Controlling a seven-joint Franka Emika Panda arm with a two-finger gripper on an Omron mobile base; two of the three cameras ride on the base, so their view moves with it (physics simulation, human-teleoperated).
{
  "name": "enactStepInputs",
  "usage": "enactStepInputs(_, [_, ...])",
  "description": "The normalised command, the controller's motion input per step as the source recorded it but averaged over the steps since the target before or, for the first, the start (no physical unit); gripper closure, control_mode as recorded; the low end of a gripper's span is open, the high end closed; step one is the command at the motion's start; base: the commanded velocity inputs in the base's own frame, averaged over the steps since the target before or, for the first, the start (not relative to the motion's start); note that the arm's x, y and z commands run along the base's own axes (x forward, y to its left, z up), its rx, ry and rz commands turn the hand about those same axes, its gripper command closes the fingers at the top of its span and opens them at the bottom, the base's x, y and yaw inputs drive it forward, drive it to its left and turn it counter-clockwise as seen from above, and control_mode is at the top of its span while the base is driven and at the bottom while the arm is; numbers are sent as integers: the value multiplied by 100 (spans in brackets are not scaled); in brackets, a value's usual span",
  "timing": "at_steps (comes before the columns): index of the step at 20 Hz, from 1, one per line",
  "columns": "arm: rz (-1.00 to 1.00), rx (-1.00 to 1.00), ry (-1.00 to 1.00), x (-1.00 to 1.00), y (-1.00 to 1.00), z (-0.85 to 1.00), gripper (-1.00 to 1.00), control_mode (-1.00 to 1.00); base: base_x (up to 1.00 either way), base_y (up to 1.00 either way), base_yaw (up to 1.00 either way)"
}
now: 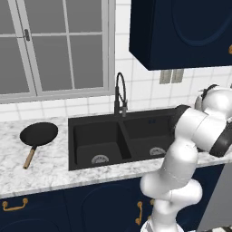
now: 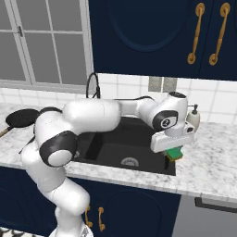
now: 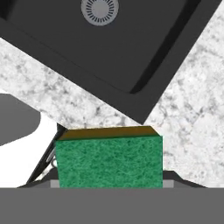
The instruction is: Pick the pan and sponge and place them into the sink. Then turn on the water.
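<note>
My gripper (image 2: 173, 156) is shut on the sponge (image 2: 175, 153), a small green block with a brown edge. It hangs just above the marble counter by the front right corner of the sink (image 2: 139, 167). In the hand view the sponge (image 3: 109, 162) sits close between the fingers, with the sink's right basin (image 3: 131, 52) and its silver drain (image 3: 99, 9) beyond. The black pan (image 1: 38, 134) with its wooden handle (image 1: 29, 157) lies on the counter left of the sink (image 1: 95, 118). In the right base view the pan (image 2: 21, 117) is at the far left.
A tall black arched faucet (image 1: 120, 93) rises behind the divider between the two basins. A white soap dispenser (image 2: 193, 118) stands on the counter behind the gripper. Dark blue cabinets hang overhead, and my arm spans the sink from the left.
</note>
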Motion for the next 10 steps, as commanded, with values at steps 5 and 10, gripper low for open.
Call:
enactStepInputs(5, [-1,-1,-2,-21,100,60,100,-100,0,0,0])
enactStepInputs(10, [0,0,-2,-20,100,42,100,-100,0,0,0])
